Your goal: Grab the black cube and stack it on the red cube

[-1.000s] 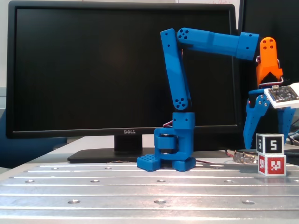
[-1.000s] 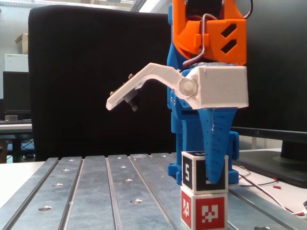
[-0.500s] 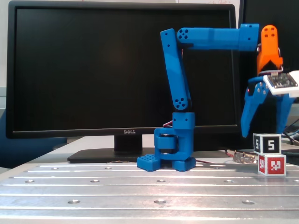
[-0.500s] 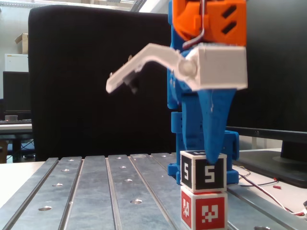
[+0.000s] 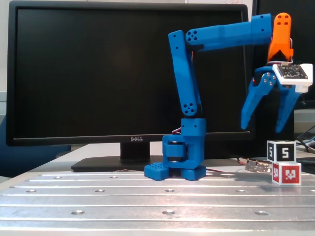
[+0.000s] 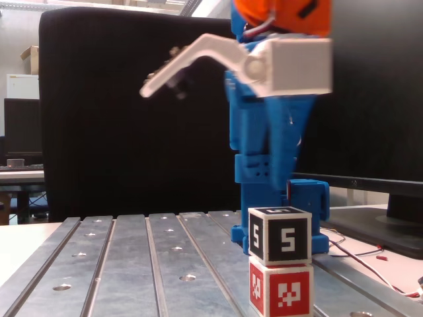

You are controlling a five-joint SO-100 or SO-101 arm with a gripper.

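Your blue two-finger end effector (image 5: 262, 129) hangs with fingers spread wide and empty, above, slightly to one side of and clear of the small black cube with white edges and numeral 5 (image 5: 281, 151). That cube sits squarely upright on the red marker-patterned cube (image 5: 286, 173) on the metal desk (image 5: 147, 201); a cube has no long axis.

Setting: a robotics lab or engineering office bench.
Work surface: slotted aluminium plate (image 5: 147, 196) with evenly spaced bolt holes, the kind used for mounting test rigs.
Backdrop: large black Dell monitor (image 5: 98, 73), switched off, on its stand at the far edge of the plate.
Equipment: blue 3D-printed arm (image 5: 189, 98) bolted to the plate; loose wires (image 6: 370, 261) at right.
Far left: desks, another dark screen (image 6: 20, 135) and ceiling strip lights (image 6: 165, 5).
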